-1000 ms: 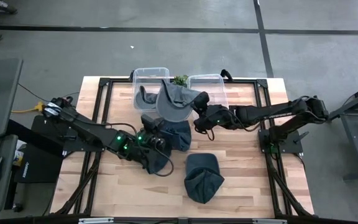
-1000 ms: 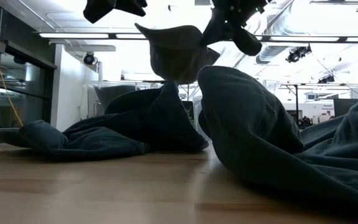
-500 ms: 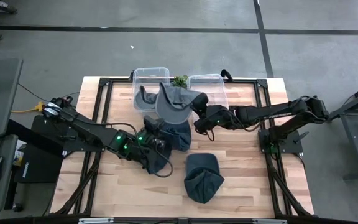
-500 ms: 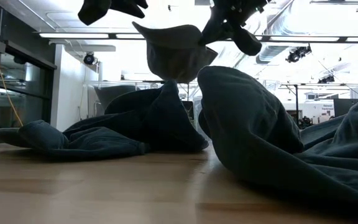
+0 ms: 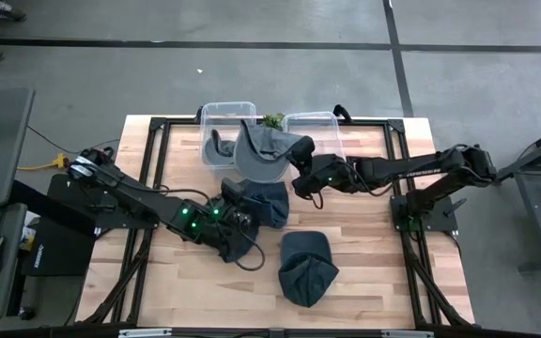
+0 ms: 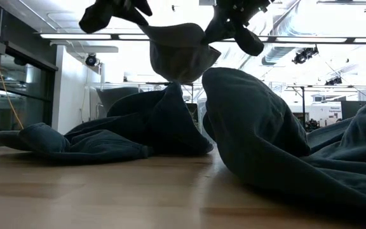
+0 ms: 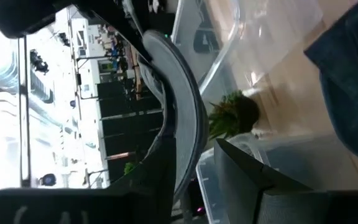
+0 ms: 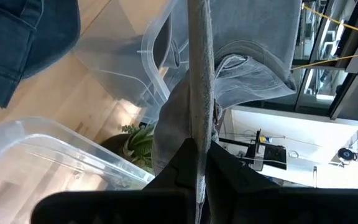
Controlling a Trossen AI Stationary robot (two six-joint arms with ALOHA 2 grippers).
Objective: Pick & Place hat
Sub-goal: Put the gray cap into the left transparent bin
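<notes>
A grey brimmed hat hangs in the air at the far middle of the table, in front of two clear bins. My right gripper is shut on its brim. My left gripper is open at the hat's opposite side. In the left wrist view the brim runs down between its fingers, and I cannot tell whether they touch it. In the low view the hat hangs between the left gripper and the right gripper. A second grey hat lies in the left bin. My right gripper pinches the hat's brim between its two fingers, seen edge-on in the right wrist view. The fingers come level from the table's right side. The hat is lifted clear, its crown hanging below the brim above the dark blue pile.
A pile of dark blue cloth hats lies under the held hat, and another dark blue hat lies nearer the front edge. The right clear bin stands at the far edge, with a small green plant between the bins.
My left gripper has hardly moved, still at the near side of the hat's brim. The hat stays lifted in my right gripper and has shifted slightly toward the table's left.
</notes>
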